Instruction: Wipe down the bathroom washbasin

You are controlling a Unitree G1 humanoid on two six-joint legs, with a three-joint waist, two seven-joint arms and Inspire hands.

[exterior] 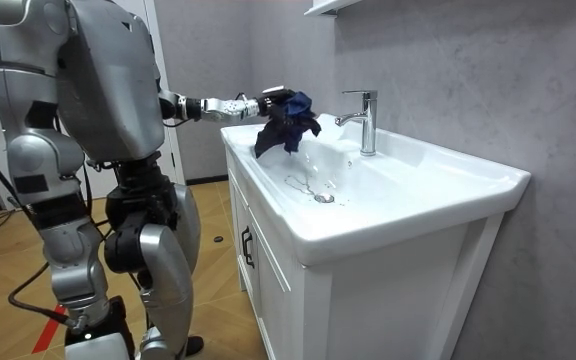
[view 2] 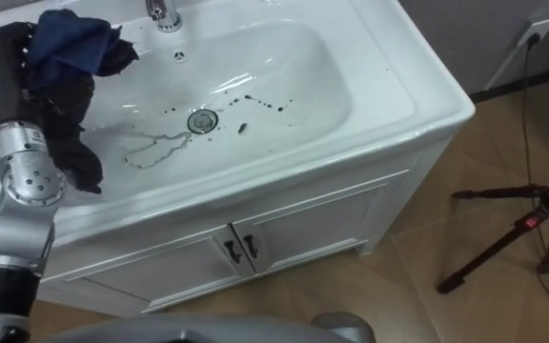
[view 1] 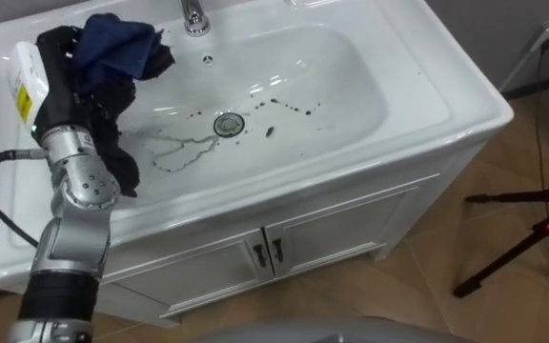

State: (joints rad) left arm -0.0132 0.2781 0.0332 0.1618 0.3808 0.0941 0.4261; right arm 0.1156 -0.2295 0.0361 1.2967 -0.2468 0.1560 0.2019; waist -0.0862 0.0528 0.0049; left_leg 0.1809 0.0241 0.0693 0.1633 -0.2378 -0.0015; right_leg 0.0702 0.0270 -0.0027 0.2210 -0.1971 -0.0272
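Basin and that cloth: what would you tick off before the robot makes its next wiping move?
1. Cloth in hand: ok. The cloth is bunched in the left hand, with part of it hanging down.
2. Cloth over the dirt: not ok. It hangs over the left side of the basin, away from the marks.
3. Dirt located: ok. Dark spots and a thin streak lie around the drain.
4. Path to the dirt: ok. Nothing lies between the cloth and the drain, and the faucet stands at the back rim.
5. Cloth damp enough: cannot tell.
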